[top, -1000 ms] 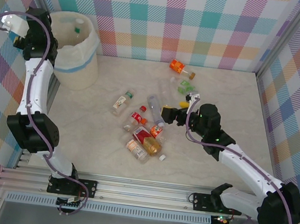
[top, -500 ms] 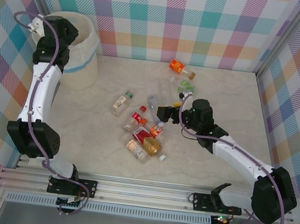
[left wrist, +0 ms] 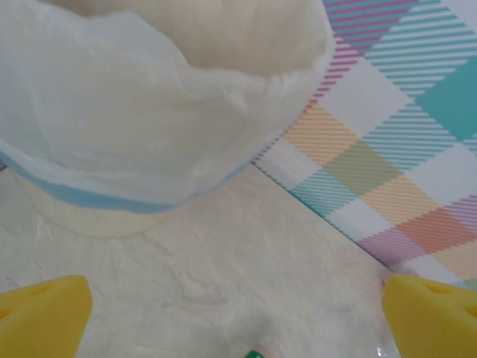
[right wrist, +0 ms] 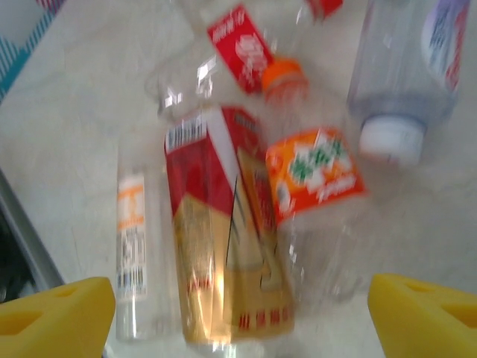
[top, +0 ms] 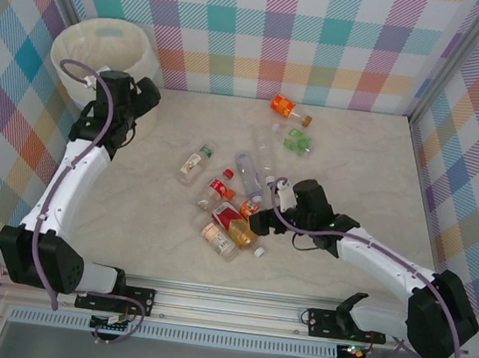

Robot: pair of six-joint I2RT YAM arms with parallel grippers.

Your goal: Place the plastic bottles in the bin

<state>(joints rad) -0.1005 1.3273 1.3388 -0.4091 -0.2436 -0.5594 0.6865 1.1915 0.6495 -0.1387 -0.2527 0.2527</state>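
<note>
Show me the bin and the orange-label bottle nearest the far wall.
bin (left wrist: 149, 127): left wrist view, on its side wall.
orange-label bottle (top: 282, 106): top external view, on its label.

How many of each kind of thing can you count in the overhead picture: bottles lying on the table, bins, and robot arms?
Bottles on the table: 9 that can be made out, several overlapping in the pile
Bins: 1
Robot arms: 2
Total: 12
</note>
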